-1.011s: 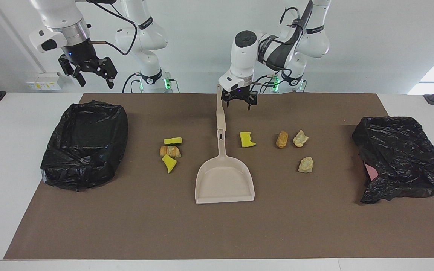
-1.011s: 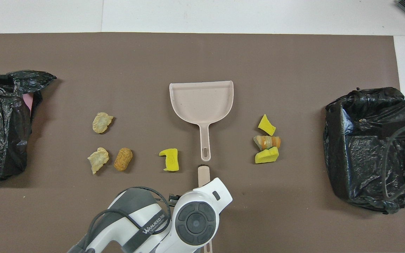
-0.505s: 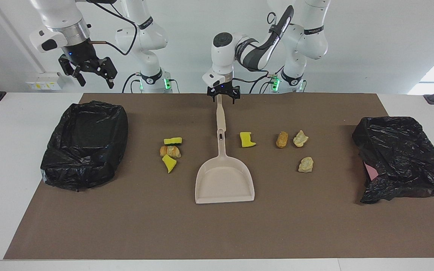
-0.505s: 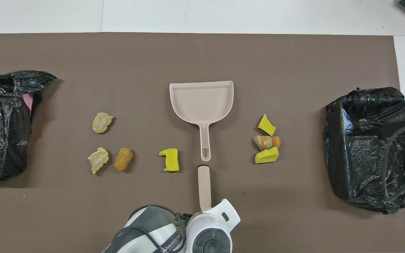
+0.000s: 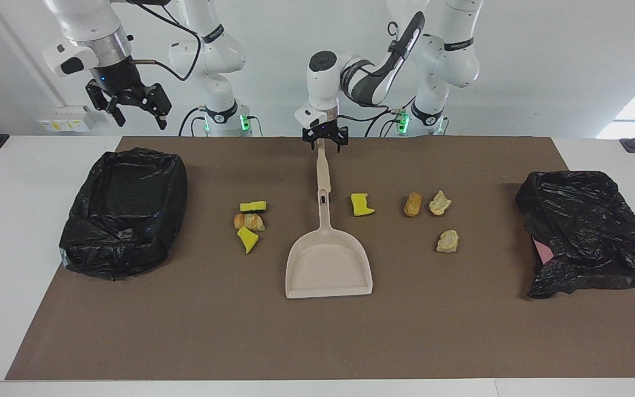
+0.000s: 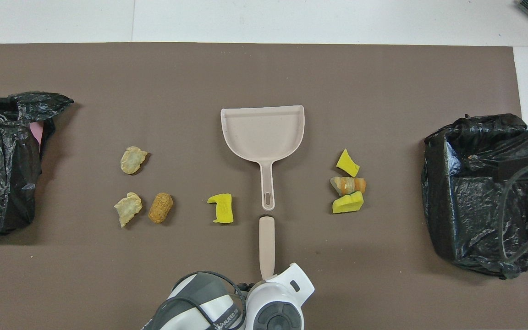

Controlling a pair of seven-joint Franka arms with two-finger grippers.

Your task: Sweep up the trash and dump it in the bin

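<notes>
Change since earlier: we saw the left gripper (image 5: 326, 145) draw back toward the robots' end of the worktop (image 5: 14, 231), from beside the brush handle (image 5: 323, 165) to right at its end; the trash, dustpan and bags had not shifted.

Facing view, left gripper: low over the brown mat (image 5: 317, 336), its jaws set around the end of the brush handle nearest the robots; we could not tell whether they had closed on it.

Facing view, right gripper (image 5: 130, 102): held high over the open black-lined bin (image 5: 124, 212) at the right arm's end, jaws spread wide and holding nothing; that arm waited.

Facing view, dustpan (image 5: 328, 264): flat on the mat at mid-table, handle pointing toward the robots, in line with the brush handle.

Facing view, trash: three pieces (image 5: 249, 221) clustered beside the dustpan toward the right arm's end; a yellow sponge chunk (image 5: 361, 204), a brown lump (image 5: 412, 204) and two pale lumps (image 5: 440, 203) toward the left arm's end.

Facing view, black bag (image 5: 587, 231): crumpled at the left arm's end.

Overhead view, left arm: its wrist (image 6: 275, 307) covered the brush's near end, hiding the jaws.

Overhead view, trash: all seven pieces lay on the mat, none in the dustpan (image 6: 264, 133).
</notes>
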